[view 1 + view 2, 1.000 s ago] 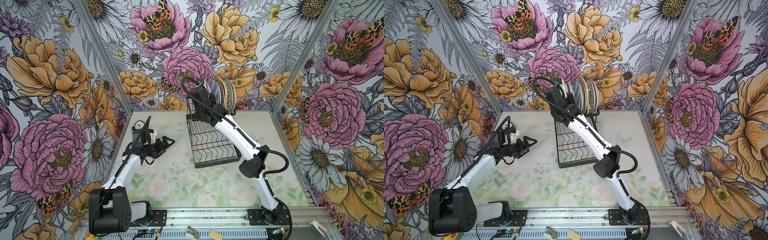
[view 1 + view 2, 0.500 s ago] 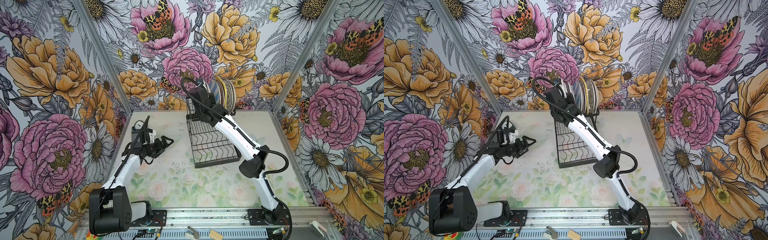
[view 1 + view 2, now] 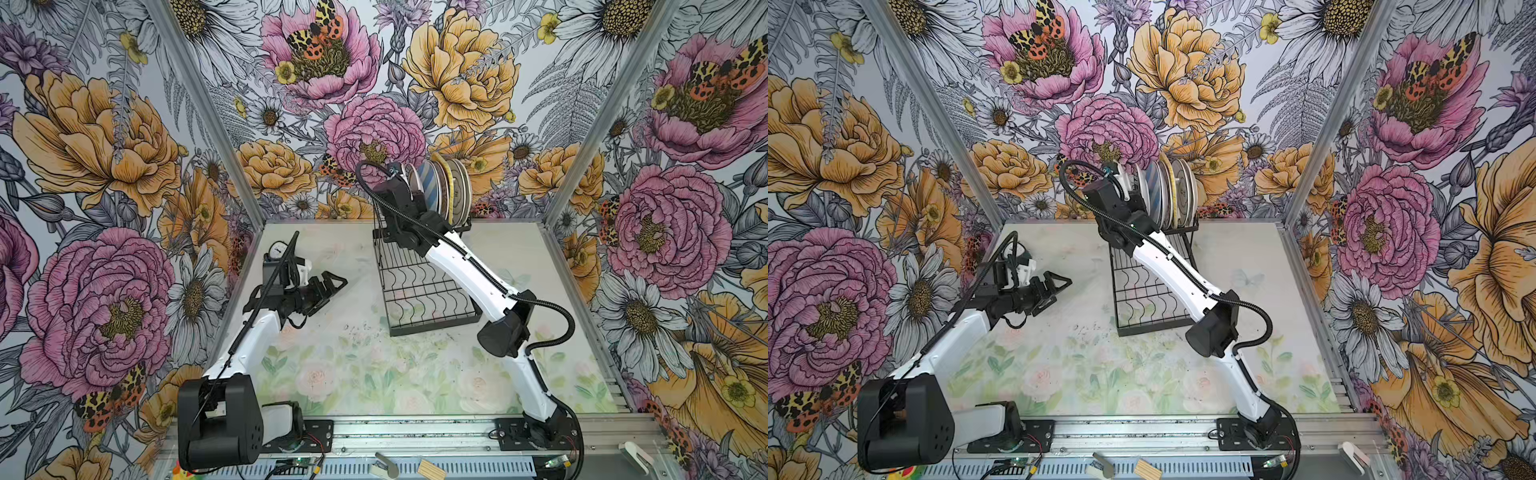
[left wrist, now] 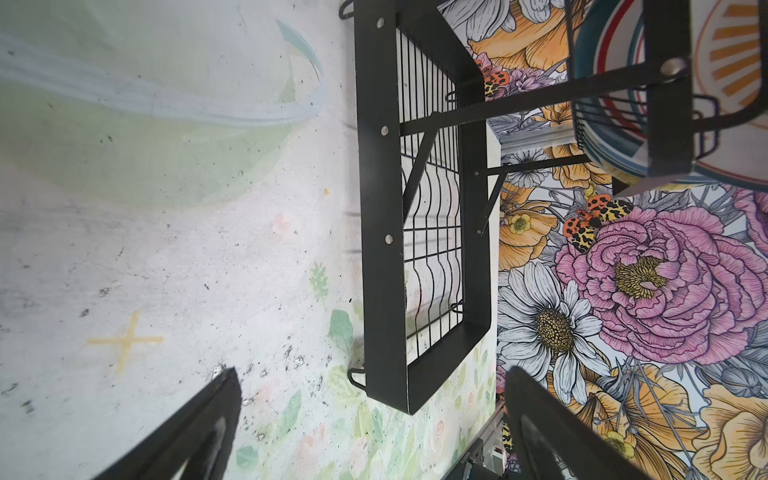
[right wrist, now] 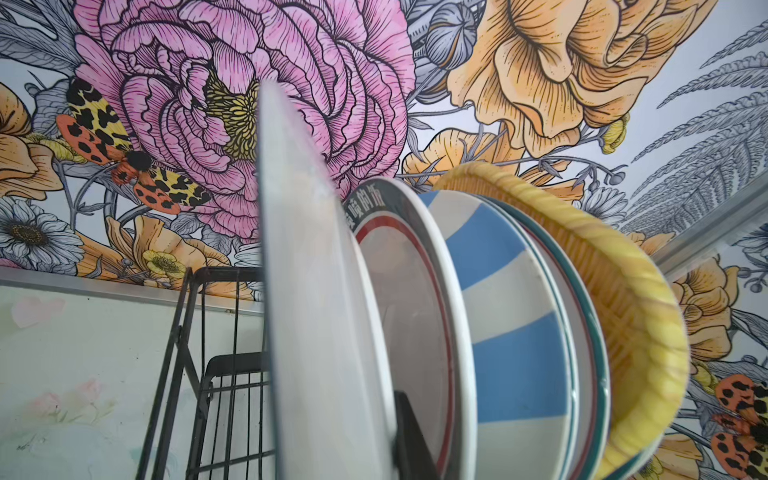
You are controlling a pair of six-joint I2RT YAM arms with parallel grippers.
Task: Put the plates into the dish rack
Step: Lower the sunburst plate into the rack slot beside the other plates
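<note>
Though the right arm has shifted slightly left this last second, the right hand [image 3: 401, 187] still pinches a white plate [image 5: 307, 311] beside the plates [image 3: 446, 191] atop the dish rack [image 3: 419, 286], upper centre, unreleased; the left hand [image 3: 332, 286] gapes empty.

A small clock [image 3: 276, 249] stands on the floral table [image 3: 353, 374].

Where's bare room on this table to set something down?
Bare: the front of the floral-print table between the arm bases, and the strip between the black wire dish rack and the right wall. The rack's wavy lower tray holds nothing. Crowded: its upper shelf, packed with upright plates, and the left side, with the open left gripper and small white-faced clock.
</note>
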